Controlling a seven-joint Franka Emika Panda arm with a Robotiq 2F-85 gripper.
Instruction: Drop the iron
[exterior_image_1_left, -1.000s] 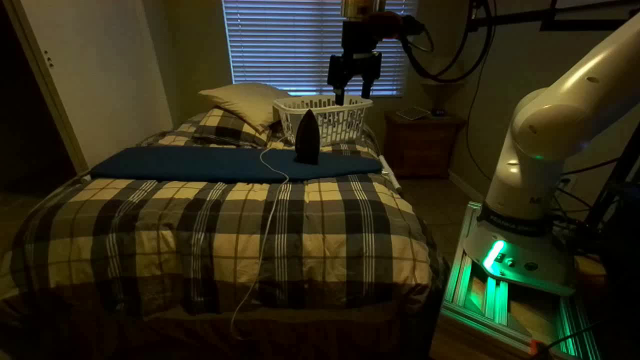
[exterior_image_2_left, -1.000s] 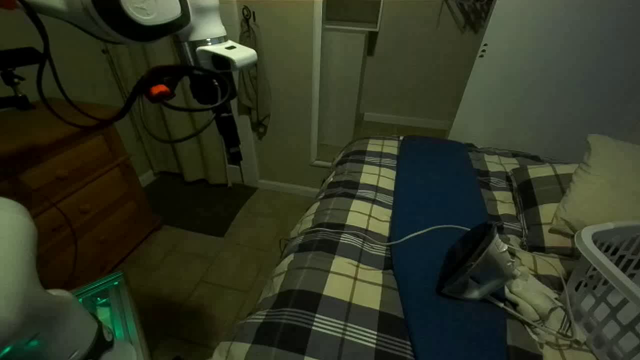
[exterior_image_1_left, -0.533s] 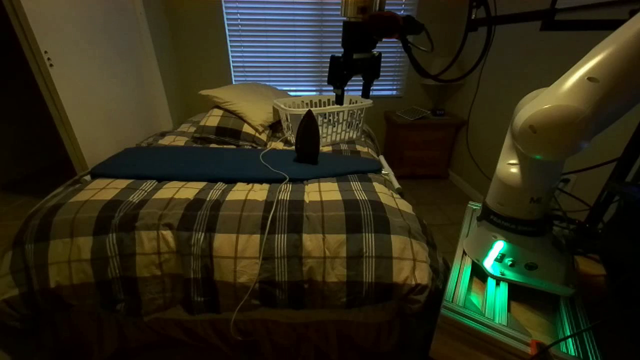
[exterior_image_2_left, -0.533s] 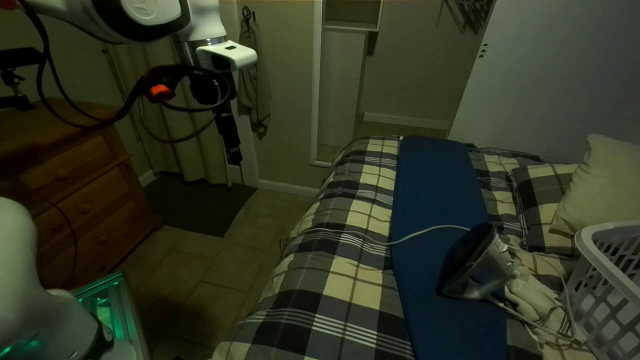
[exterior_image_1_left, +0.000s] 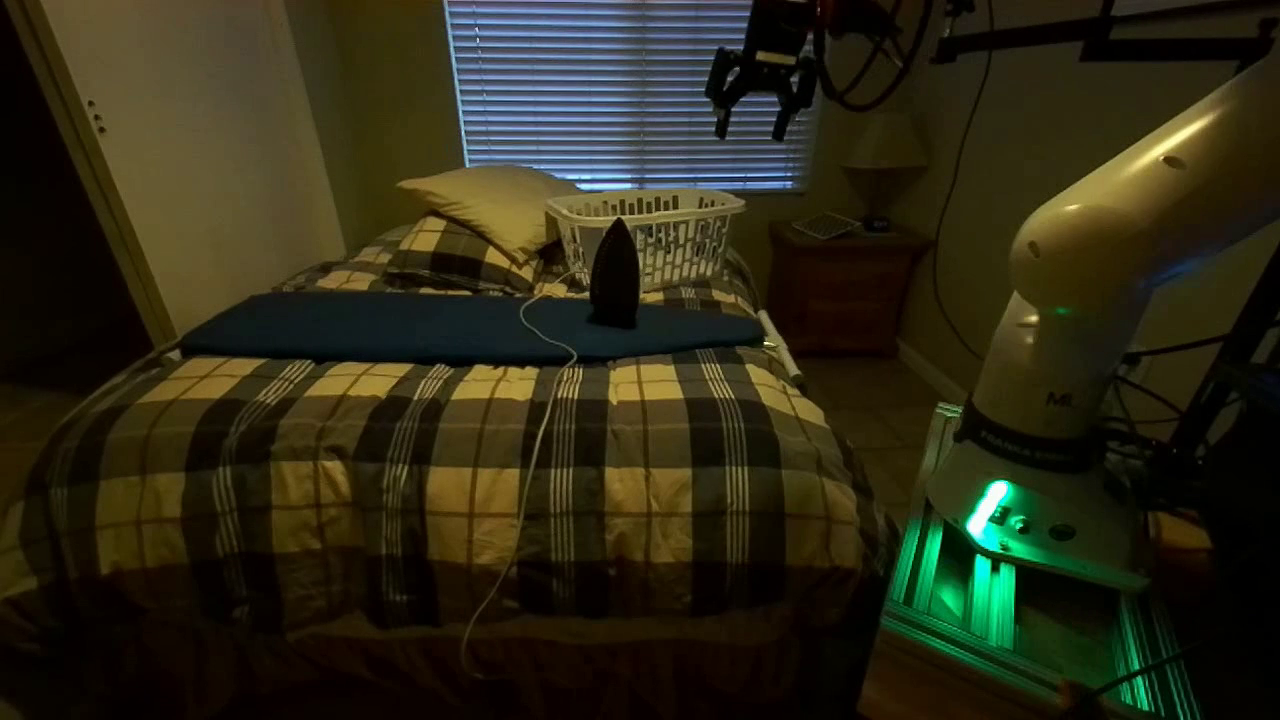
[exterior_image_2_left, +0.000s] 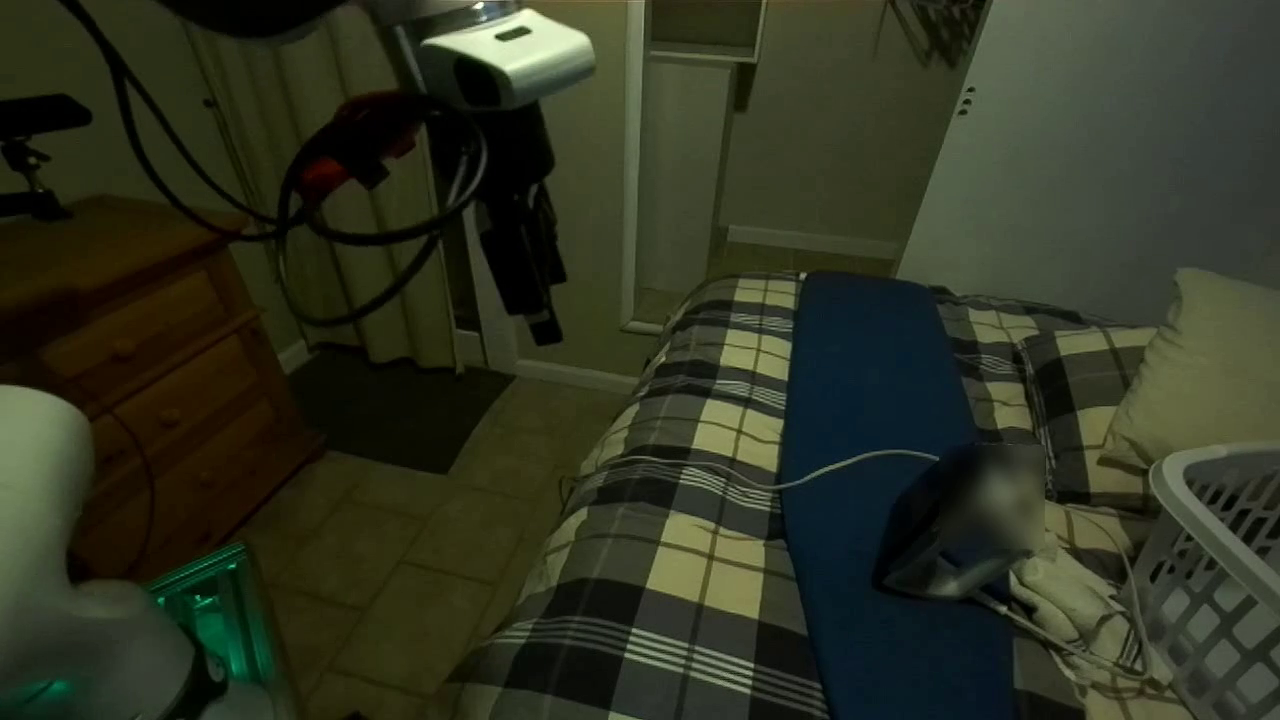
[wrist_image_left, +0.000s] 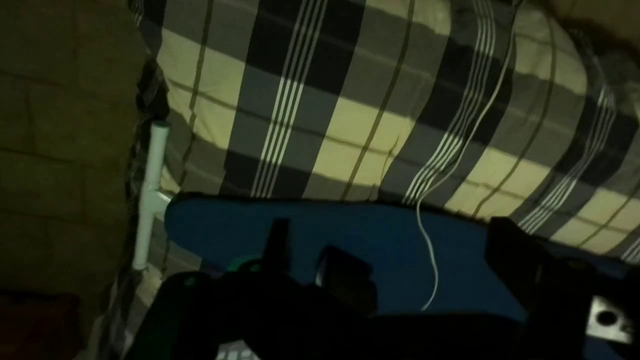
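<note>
The dark iron (exterior_image_1_left: 615, 278) stands on its heel, nose up, on the blue ironing board (exterior_image_1_left: 380, 328) lying across the bed. It also shows in an exterior view (exterior_image_2_left: 915, 530), where its back part is blurred. In the wrist view the iron (wrist_image_left: 350, 282) is a dark shape, partly hidden behind the gripper's parts. Its light cord (exterior_image_1_left: 540, 440) runs over the board and down the bed's front. My gripper (exterior_image_1_left: 751, 137) is open, with nothing seen between its fingers. It hangs in the air above and apart from the iron, in front of the window in that view.
A white basket (exterior_image_1_left: 690, 245) stands on the bed beside the iron. A pillow (exterior_image_1_left: 500, 195) lies at the bed's head. A nightstand (exterior_image_1_left: 848, 295) with a lamp is beyond the bed. A wooden dresser (exterior_image_2_left: 160, 370) stands at the wall. Loose black cables hang from the wrist.
My gripper has risen and moved right in one exterior view, and rightward and larger in another; it is now slightly tilted. The iron, board and basket have not moved.
</note>
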